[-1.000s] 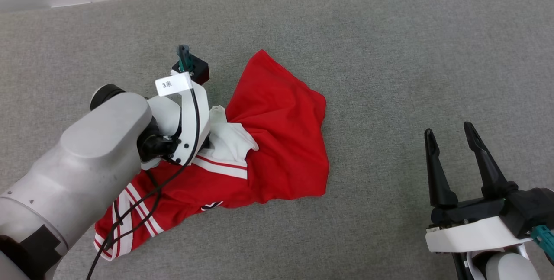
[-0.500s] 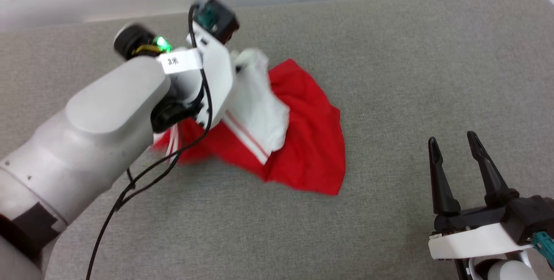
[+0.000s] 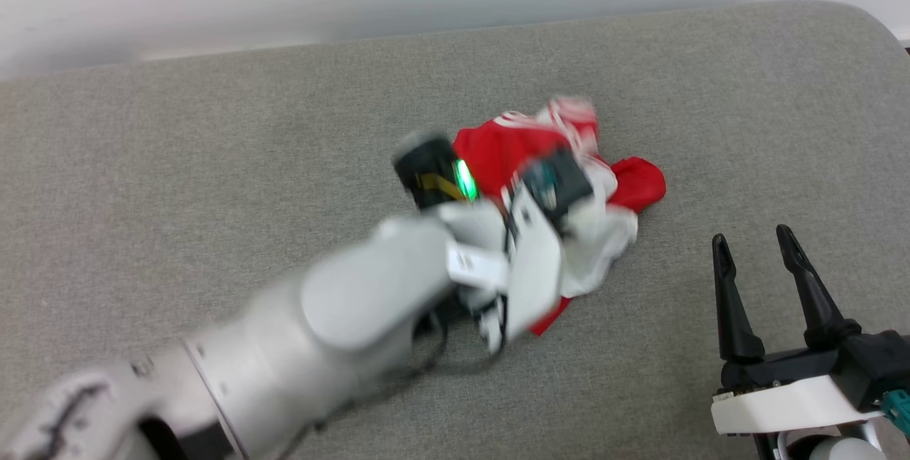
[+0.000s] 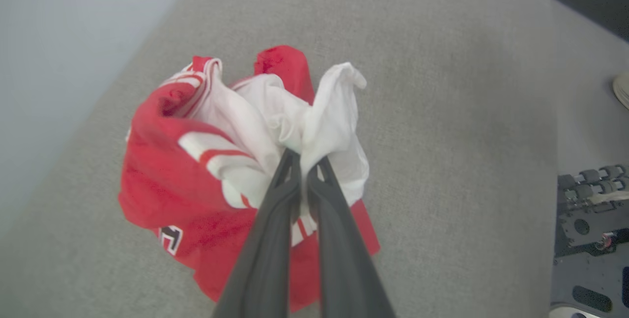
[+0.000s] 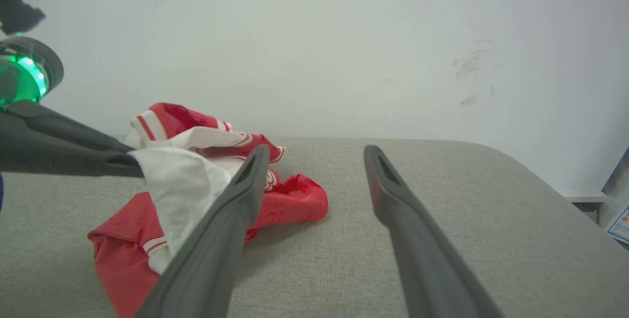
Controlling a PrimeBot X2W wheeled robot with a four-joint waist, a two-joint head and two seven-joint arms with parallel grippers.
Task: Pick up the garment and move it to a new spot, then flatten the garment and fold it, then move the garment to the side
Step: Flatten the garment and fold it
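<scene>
- Closely around the left hand [image 4: 304, 158] bunches the garment [image 4: 167, 180]. Red folds with striped trim lie to one side, white cloth puffs up past the fingertips, and part of a dark, white-edged numeral shows low on the red.
- In the head view that arm's own pale wrist [image 3: 530, 268] is blurred. It lies across the heap with a green light [image 3: 466, 179] beside it and hides much of the cloth.
- Left hand: its two dark fingers are pressed almost together, pinching a gather of the white fabric at their tips.
- The garment is a crumpled heap a little right of the middle of the grey padded surface [image 3: 213, 161]. Its white part is raised at the grip and a red lobe rests on the padding.
- Right hand [image 3: 752, 236]: its fingers are spread wide, holding and touching nothing. It is well apart from the heap, low on the robot's right.
- In the right wrist view, one of its fingers crosses in front of the heap.
- Bare grey padding lies on every side of the heap.
- The far edge meets a pale wall [image 5: 314, 38], and the surface rounds off at a far right corner [image 3: 864, 19].
</scene>
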